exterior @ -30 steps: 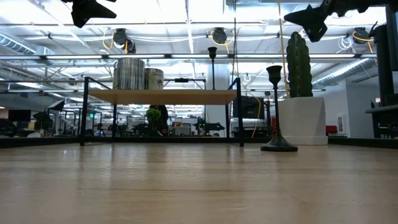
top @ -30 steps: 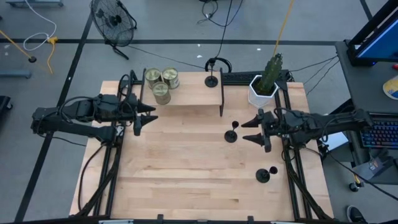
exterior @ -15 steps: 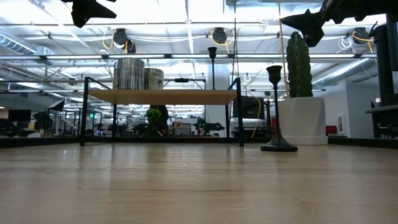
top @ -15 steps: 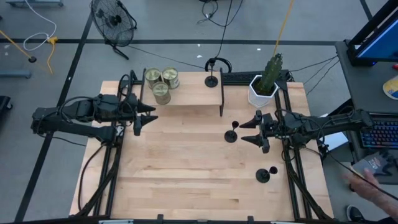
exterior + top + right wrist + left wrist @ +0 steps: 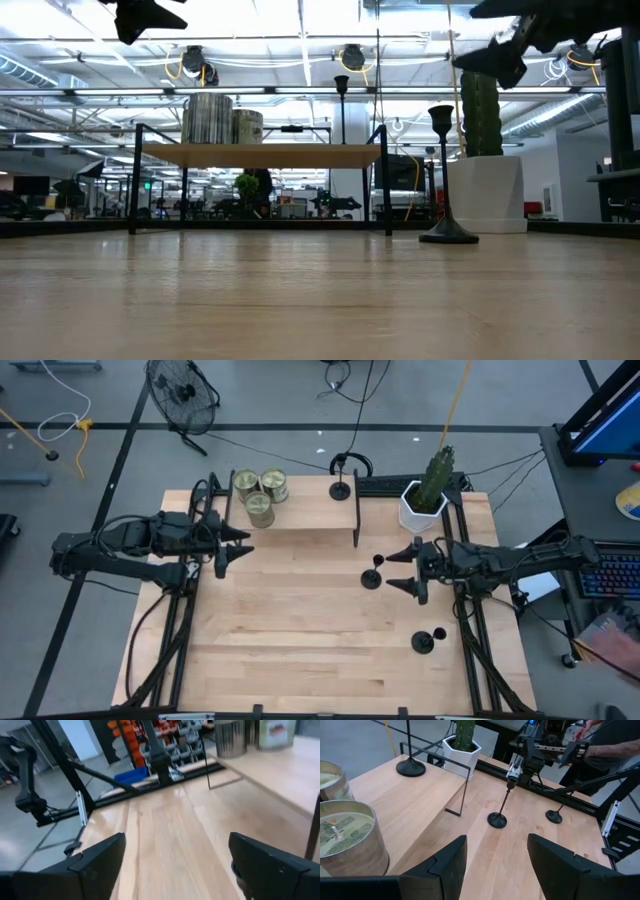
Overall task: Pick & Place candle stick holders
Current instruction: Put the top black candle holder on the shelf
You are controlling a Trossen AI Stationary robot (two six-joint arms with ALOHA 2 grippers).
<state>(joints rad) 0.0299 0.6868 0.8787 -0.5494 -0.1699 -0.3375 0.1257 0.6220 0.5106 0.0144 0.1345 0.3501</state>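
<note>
Here, going from the left of the high view, the left gripper waits at the left edge of the table, just below the tins; its fingers stand partly apart in its own wrist view, with nothing between them. The three gold-green tins sit on the left end of the raised shelf in the upper middle of the frame. At the shelf's right end stands one of the candle stick holders, already up on the board. A second holder stands on the table right of centre, below the shelf's right leg, and the right gripper hovers just beside it to the right, raised above the tabletop as the low view shows; its fingers are spread wide and grip nothing. A third holder is at the lower right of the table, standing upright on its base. The white pot with its cactus stands above the right gripper. I judge these holders stiff metal and fairly light, with most of the weight in the round base, so they tip easily if nudged at the top. The thin stem looks smooth and could slip or swing in the jaws, so the sensible grasp is on the stem partway down, squarely, keeping it upright and setting the base down flat.
</note>
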